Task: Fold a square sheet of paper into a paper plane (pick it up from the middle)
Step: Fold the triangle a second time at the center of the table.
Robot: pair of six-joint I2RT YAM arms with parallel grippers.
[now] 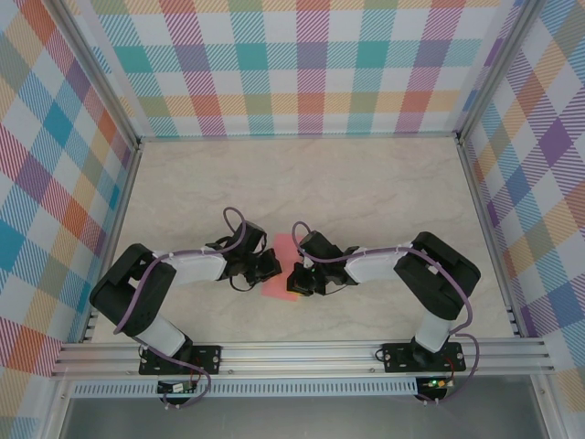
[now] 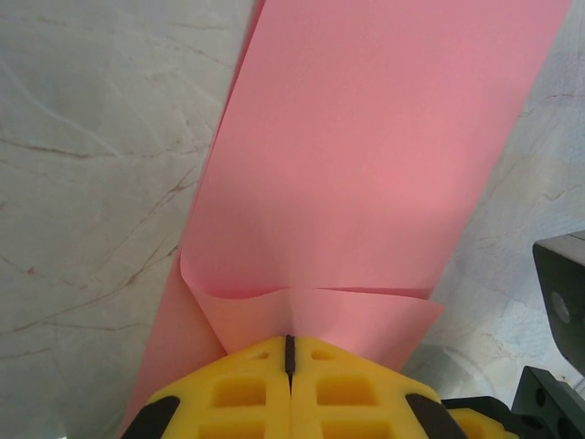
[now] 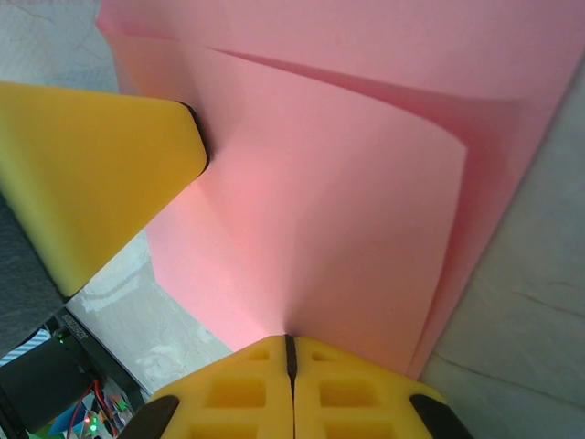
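Observation:
The salmon-pink paper (image 1: 278,272) lies folded in layers on the marble tabletop, between the two arms near the front edge. In the left wrist view the paper (image 2: 366,165) runs away as a long strip with a curled flap at its near end. My left gripper (image 2: 291,340) is shut on that near edge. My right gripper (image 3: 290,338) is shut on the opposite edge of the paper (image 3: 338,210), where the layers bow upward. The left gripper's yellow finger (image 3: 101,155) touches the paper from the far side. From above, the left gripper (image 1: 268,267) and right gripper (image 1: 295,276) face each other across the paper.
Checked walls enclose the marble table (image 1: 366,192) on three sides. A metal rail (image 1: 302,352) with both arm bases runs along the near edge. The right gripper's black body (image 2: 558,311) sits close at the right of the left wrist view.

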